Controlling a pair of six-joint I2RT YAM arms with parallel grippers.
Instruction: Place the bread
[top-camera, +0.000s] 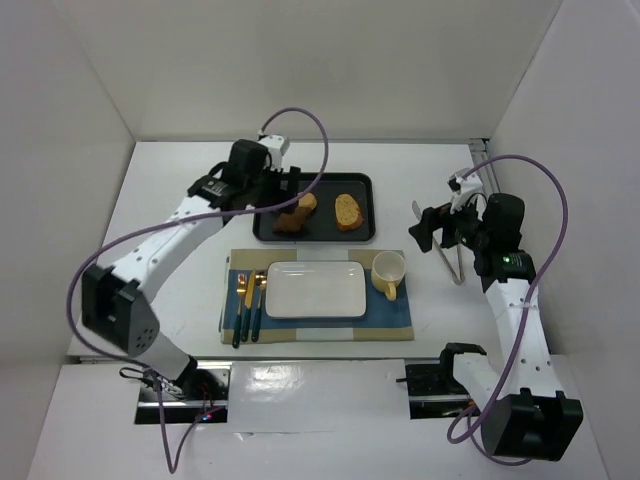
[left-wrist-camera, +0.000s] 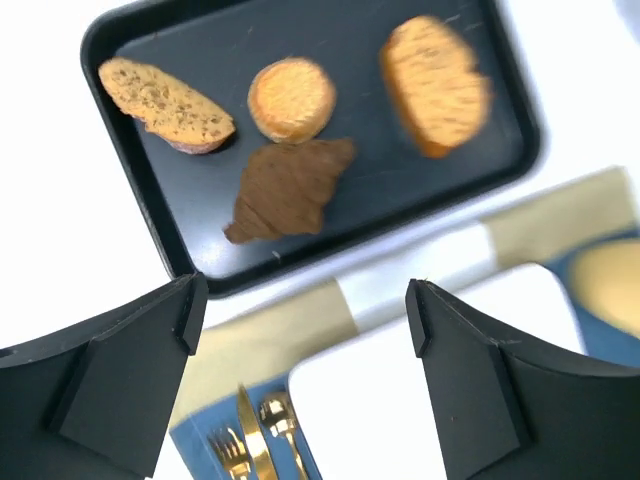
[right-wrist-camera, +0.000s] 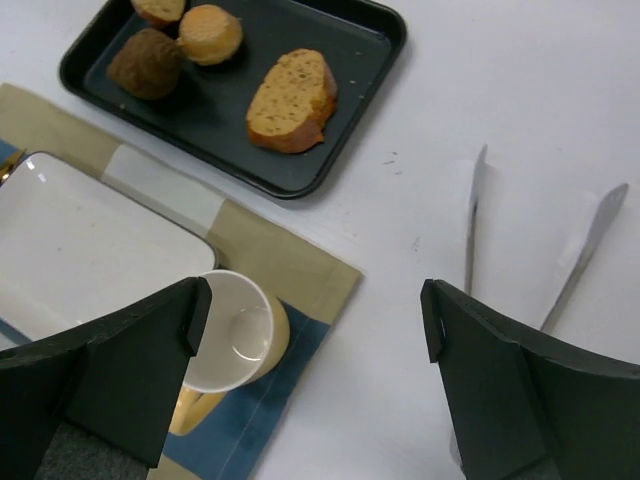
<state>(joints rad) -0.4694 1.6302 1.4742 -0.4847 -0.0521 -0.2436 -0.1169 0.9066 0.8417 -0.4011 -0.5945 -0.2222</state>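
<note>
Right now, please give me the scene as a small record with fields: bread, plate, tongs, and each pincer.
bread: lying flat in the black tray, untouched
plate: white, bare, on the placemat
tongs: lying on the table, right of the tray
left pincer: open, empty, near the tray
right pincer: open, empty

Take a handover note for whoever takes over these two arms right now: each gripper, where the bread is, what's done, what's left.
Left gripper: open, empty, over the left end of the black tray.
Right gripper: open, empty, over the table near the tongs.
The bread: lying flat at the tray's right end, nothing touching it.
White plate: bare, on the placemat.
Done: nothing yet.
Left: pick up the bread and place it, probably on the plate.
</note>
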